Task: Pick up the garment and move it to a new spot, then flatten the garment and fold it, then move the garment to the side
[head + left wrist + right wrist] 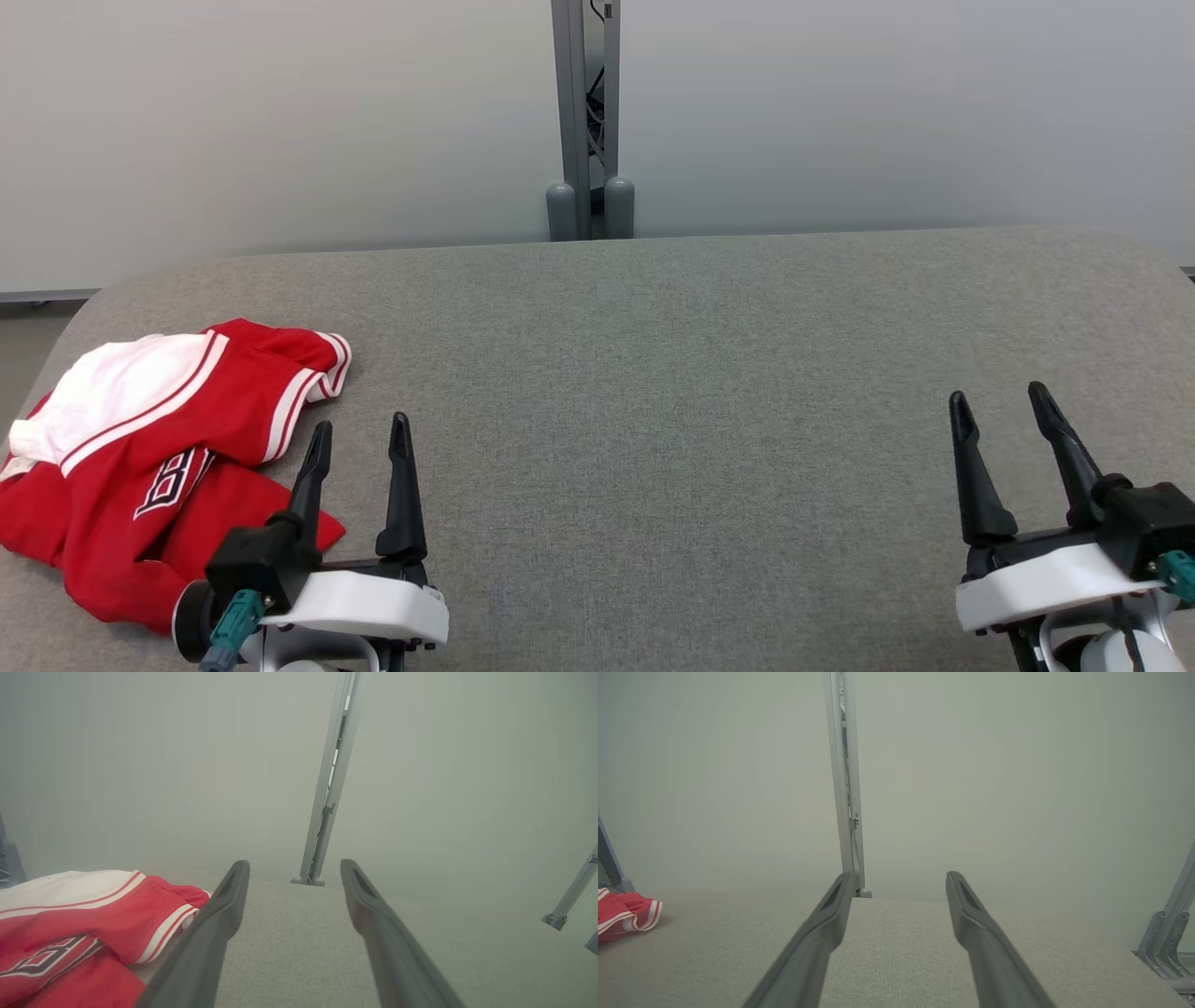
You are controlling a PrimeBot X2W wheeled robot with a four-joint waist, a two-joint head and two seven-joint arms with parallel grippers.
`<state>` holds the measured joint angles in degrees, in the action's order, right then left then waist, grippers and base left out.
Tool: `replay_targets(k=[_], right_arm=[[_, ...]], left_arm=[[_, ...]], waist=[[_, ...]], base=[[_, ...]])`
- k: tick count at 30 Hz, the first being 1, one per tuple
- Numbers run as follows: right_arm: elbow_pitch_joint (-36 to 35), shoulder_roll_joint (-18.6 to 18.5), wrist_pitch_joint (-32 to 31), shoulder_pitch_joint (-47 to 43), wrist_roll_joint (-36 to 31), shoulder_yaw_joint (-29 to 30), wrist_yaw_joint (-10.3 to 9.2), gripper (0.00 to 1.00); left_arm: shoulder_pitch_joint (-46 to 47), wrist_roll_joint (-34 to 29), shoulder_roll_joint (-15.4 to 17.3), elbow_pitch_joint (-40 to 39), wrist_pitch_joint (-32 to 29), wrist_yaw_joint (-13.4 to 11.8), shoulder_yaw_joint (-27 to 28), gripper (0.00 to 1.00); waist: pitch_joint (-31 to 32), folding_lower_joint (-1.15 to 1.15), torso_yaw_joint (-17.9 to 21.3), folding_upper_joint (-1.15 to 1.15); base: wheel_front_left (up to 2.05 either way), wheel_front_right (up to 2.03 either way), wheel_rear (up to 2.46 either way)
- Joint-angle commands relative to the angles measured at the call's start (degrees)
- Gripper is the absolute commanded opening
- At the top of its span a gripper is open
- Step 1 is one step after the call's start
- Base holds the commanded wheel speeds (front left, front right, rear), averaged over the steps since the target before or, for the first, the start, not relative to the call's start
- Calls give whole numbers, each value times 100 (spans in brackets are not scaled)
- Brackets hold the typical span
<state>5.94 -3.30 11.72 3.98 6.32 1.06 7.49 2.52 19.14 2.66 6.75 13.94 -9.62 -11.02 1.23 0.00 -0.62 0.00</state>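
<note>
Red and white cloth, the garment (159,448), is seen crumpled in a heap at the near left of the table (653,373), close to its rounded left edge. Dark lettering outlined in white is shown on one red fold, and white stripes are seen along the cuffs.

The left gripper (360,422) is held just beside the heap's right side, its jaws spread with nothing between them. Whether its nearer finger touches the cloth cannot be told. The right gripper (997,394) is held well apart at the near right, its jaws likewise spread and holding nothing.

The table is covered in grey woven fabric, and its far corners are rounded. A wide stretch of this fabric is left between the two grippers and runs to the far edge. Behind that edge a plain pale wall (280,112) is seen, with a grey metal post (583,112) set upright at its middle. Slanted metal brackets (1164,942) are seen past the table's right end in the right wrist view.
</note>
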Motion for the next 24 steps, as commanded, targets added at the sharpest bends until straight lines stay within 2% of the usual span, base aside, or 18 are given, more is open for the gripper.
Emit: replay_targets(k=[1,12,20,24], right_arm=[[54,-25,73,-2,-108,-30,-1,100],[496,13,236,-17,-181,-88,-1,100],[609,15,371,-42,-389,-252,-1,100],[597,16,360,-33,-408,-249,-1,100]], left_arm=[[4,-123,28,34,39,14,30,100],[-46,-103,36,149,90,-147,226,100],[-98,-399,32,130,124,-214,327,100],[-96,-329,33,169,125,-128,278,100]], waist=[[0,0,-13,0],[44,0,-68,0],[113,0,-92,0],[125,0,-109,0]], base=[[0,0,0],[0,0,0],[0,0,0],[0,0,0]])
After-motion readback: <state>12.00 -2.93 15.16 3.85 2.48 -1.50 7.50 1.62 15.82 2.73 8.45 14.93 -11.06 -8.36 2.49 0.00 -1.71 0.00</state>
